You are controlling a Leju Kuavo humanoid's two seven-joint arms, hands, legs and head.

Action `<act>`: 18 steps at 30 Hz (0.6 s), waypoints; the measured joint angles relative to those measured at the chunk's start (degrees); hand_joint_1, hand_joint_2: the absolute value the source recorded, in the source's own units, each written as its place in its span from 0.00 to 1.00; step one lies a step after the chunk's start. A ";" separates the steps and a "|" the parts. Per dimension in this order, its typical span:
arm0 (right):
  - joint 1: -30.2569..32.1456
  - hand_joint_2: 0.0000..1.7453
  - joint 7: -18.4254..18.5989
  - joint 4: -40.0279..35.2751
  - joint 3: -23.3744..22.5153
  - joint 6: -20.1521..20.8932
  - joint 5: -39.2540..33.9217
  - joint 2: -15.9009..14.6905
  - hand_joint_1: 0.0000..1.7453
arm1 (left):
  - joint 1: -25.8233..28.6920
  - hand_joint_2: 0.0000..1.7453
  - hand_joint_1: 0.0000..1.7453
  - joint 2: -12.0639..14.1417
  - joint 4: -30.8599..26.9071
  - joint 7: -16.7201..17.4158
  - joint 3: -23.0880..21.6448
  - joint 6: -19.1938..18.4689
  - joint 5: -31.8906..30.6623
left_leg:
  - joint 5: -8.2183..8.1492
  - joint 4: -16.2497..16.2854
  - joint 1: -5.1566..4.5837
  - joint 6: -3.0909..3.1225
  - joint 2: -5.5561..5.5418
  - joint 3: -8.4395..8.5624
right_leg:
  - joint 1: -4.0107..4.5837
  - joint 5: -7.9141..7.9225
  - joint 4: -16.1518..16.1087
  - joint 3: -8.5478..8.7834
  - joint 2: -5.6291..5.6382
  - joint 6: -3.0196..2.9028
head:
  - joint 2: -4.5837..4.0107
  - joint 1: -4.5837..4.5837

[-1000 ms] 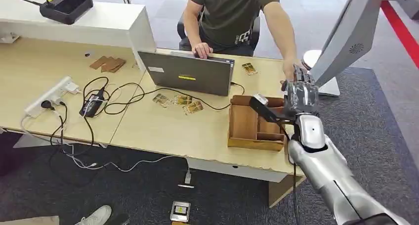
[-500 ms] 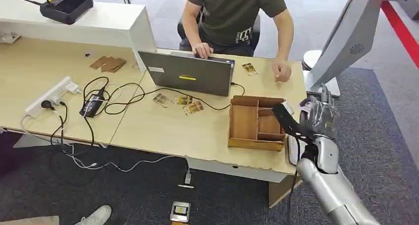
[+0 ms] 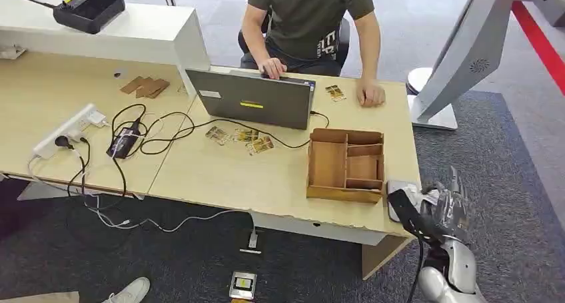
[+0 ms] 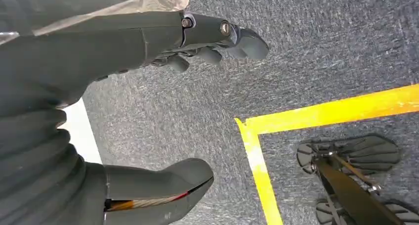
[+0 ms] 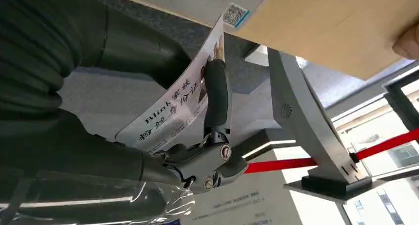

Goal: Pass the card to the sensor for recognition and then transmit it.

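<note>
A: Fingers (image 5: 216, 94), right wrist view: one dark finger and the thumb pinch the card (image 5: 183, 106), white with printed text.
B: Head view?
A: Right hand (image 3: 445, 206) beside the desk's (image 3: 220, 176) near right corner, next to a grey pad (image 3: 394, 195) at the edge. Wooden tray (image 3: 345, 164) nearby; person's hand (image 3: 370, 93) flat on the desk.
B: Left wrist view?
A: Left hand (image 4: 148, 101), fingers apart, holding nothing, above grey carpet (image 4: 306, 52).
</note>
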 joint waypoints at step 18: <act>0.32 1.00 0.39 0.35 2.58 12.70 -1.88 0.96 1.00 | -0.20 1.00 0.00 0.11 -0.18 0.81 0.44 0.11 1.07 | 0.00 0.00 0.00 0.00 0.01 -0.01 | 0.00 0.00 -0.01 0.00 0.00 0.00 | 0.00 0.00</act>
